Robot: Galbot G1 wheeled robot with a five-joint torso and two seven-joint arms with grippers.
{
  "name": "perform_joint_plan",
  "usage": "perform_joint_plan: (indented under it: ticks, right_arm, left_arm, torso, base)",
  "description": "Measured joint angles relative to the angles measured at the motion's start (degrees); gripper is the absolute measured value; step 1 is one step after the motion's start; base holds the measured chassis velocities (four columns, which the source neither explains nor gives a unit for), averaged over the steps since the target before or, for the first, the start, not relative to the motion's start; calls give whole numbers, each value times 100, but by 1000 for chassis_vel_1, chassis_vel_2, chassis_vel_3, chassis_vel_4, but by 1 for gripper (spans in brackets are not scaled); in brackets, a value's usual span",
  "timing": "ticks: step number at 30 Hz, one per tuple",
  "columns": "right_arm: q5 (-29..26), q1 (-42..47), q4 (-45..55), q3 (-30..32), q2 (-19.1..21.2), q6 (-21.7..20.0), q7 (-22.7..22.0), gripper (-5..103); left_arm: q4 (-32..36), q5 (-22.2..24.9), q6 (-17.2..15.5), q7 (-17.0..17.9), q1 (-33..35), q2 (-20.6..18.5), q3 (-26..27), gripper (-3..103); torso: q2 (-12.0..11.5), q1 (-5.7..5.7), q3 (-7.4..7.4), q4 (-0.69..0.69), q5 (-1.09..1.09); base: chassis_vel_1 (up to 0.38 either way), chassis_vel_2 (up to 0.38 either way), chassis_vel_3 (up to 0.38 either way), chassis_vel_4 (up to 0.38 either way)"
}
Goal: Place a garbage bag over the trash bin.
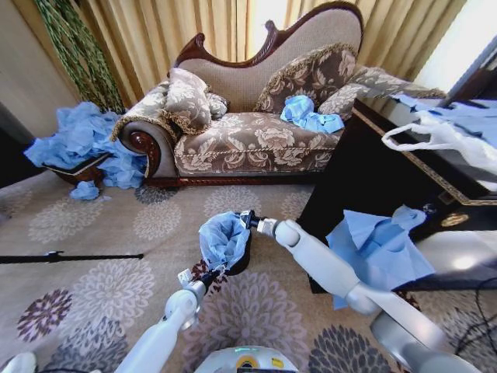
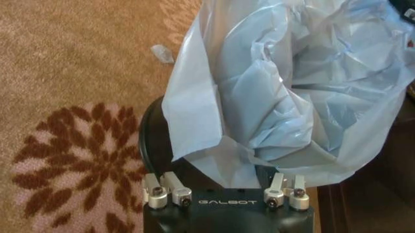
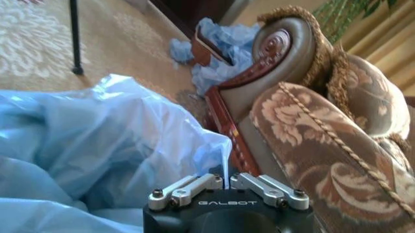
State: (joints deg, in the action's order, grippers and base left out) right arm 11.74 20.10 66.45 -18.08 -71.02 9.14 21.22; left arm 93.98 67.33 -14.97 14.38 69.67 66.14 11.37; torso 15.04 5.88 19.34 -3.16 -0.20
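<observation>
Garbage bag (image 1: 223, 237) draped over trash bin (image 1: 238, 262) on carpet (image 1: 93, 233), pinched at far edge by right gripper (image 1: 247, 219), left gripper (image 1: 208, 273) spread beside near rim, sofa (image 1: 256, 132) beyond, dark table (image 1: 365, 179) close right.

The thin, crinkly light-blue plastic garbage bag (image 1: 224, 238) drapes over the small black cylindrical trash bin (image 2: 154, 141), hiding all but a curved strip of its side. Its upper folds are cut off at the left wrist view's top edge.

The left gripper's (image 2: 226, 195) fingertips vanish beneath the plastic.
</observation>
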Motion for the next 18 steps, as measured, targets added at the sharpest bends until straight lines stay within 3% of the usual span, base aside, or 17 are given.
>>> perform_joint_plan:
  ticks: [9, 18]
  right_arm:
    - [-13, -273, -1086, 215, -635, 290, 4, 0]
    - [276, -683, -1968, 291, -1156, 239, 275, 0]
  left_arm:
    - [-44, -9, 9, 4, -6, 17, 26, 76]
    - [-18, -9, 23, -16, 51, -26, 37, 76]
  torso:
    - [0, 0, 0, -1, -1]
    - [0, 0, 0, -1, 0]
  base:
    - [0, 0, 0, 0]
    - [0, 0, 0, 0]
